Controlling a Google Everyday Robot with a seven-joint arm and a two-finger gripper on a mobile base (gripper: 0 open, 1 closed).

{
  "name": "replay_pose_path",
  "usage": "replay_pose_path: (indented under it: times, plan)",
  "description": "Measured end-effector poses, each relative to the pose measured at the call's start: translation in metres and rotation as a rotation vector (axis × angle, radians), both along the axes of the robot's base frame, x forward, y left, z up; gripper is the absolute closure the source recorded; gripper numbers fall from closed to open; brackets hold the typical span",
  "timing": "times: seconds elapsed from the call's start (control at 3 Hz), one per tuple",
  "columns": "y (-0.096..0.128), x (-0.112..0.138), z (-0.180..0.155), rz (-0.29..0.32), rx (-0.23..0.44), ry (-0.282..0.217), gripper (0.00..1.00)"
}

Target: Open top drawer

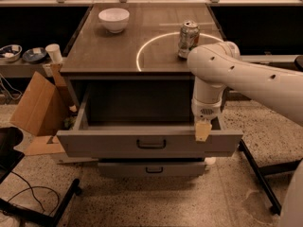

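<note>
The top drawer (109, 144) stands pulled far out from under the brown tabletop (94, 51). Its plain grey inside (142, 109) shows, with nothing in it that I can see. The small black pull handle (151, 144) sits at the centre of the front panel. My white arm (246, 79) comes in from the right and bends down. My gripper (202, 130) hangs at the top edge of the drawer's front panel, right of the handle, with its tan tip against the rim.
A narrower grey drawer (151, 168) sits shut below. On the tabletop stand a white bowl (113, 19) and a soda can (188, 39). A cardboard box (40, 105) leans at the left. A black chair base (45, 209) and a black leg (258, 174) lie on the floor.
</note>
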State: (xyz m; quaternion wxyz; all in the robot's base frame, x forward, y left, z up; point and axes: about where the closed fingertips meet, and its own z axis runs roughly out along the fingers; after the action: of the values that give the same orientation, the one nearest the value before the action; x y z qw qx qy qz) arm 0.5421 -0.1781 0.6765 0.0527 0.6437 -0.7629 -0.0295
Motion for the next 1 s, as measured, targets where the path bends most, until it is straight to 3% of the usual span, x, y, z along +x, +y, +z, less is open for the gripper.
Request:
replay_pose_path:
  times: [0.33,0.67,1.0]
  plan:
    - [0.0,0.0,0.0,0.0,0.0,0.0,0.15]
    - [0.0,0.0,0.0,0.0,0.0,0.0,0.0]
    - [0.0,0.0,-0.0001,0.0,0.0,0.0,0.0]
